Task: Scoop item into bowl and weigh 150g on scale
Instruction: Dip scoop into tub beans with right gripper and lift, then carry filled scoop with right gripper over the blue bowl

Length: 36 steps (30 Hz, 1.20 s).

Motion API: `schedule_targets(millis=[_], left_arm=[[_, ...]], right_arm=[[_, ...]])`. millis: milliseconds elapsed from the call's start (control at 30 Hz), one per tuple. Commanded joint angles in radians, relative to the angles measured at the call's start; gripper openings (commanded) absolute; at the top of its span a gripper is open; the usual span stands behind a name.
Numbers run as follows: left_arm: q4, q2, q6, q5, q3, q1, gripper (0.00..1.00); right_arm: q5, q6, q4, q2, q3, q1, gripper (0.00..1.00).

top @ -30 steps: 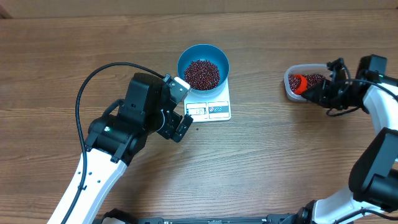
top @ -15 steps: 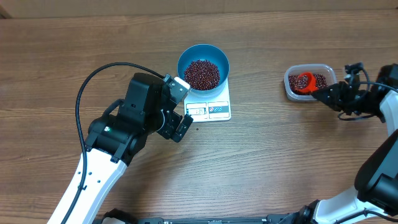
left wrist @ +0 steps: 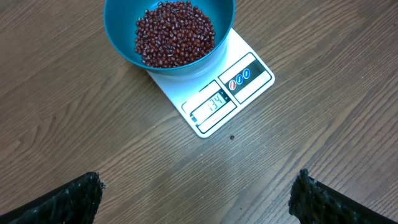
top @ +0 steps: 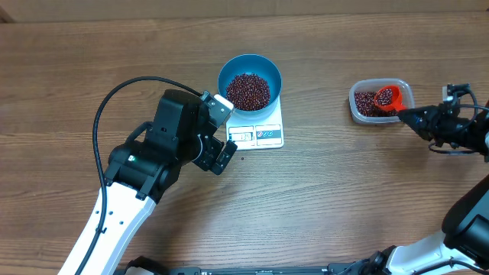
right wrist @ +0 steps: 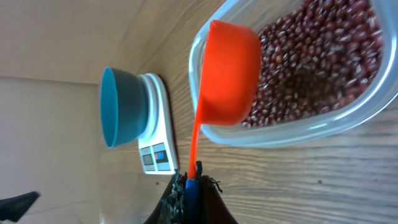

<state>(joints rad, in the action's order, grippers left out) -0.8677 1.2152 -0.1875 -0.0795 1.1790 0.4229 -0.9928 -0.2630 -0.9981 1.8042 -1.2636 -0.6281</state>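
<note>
Beans (top: 248, 90) in bowl (top: 228, 70) on scale (top: 269, 137) under target; right hand (top: 412, 116), clamped on scoop (top: 387, 96), has dragged it across tub (top: 354, 105): reloading. Left hand (top: 223, 131) wide, empty.

Dark red-brown beans (left wrist: 175, 32) heap in the blue bowl (left wrist: 121, 37) standing on the white scale (left wrist: 214, 87).

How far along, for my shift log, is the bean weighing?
Done: the blue bowl sits on the scale with a heap of beans; the display seems to read 134, short of 150. In hand: the right gripper is shut on the handle of the orange scoop, its cup just above the clear tub. Left: top up the bowl. The left gripper hangs open nearby.
</note>
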Motion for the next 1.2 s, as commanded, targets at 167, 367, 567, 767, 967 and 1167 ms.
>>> schedule_targets(millis=[167,367,567,767,967,1167], left_arm=[[0.004,-0.009,-0.015,-0.018,0.023,-0.005,1.00],[0.004,-0.009,-0.015,-0.018,0.023,-0.005,1.00],[0.004,-0.009,-0.015,-0.018,0.023,-0.005,1.00],[0.004,-0.009,-0.014,-0.018,0.023,-0.005,1.00],[0.004,-0.009,-0.015,-0.018,0.023,-0.005,1.00],[0.004,-0.009,-0.015,-0.018,0.023,-0.005,1.00]], right_arm=[[-0.155,-0.086,-0.072,-0.030,0.006,0.001,0.03],[-0.177,-0.085,-0.097,-0.128,0.006,0.028,0.04],[-0.176,-0.016,-0.069,-0.233,0.000,0.148,0.04],[-0.147,0.111,0.018,-0.251,-0.030,0.331,0.04],[-0.090,0.323,0.233,-0.251,-0.030,0.525,0.04],[0.058,0.481,0.422,-0.251,-0.030,0.684,0.03]])
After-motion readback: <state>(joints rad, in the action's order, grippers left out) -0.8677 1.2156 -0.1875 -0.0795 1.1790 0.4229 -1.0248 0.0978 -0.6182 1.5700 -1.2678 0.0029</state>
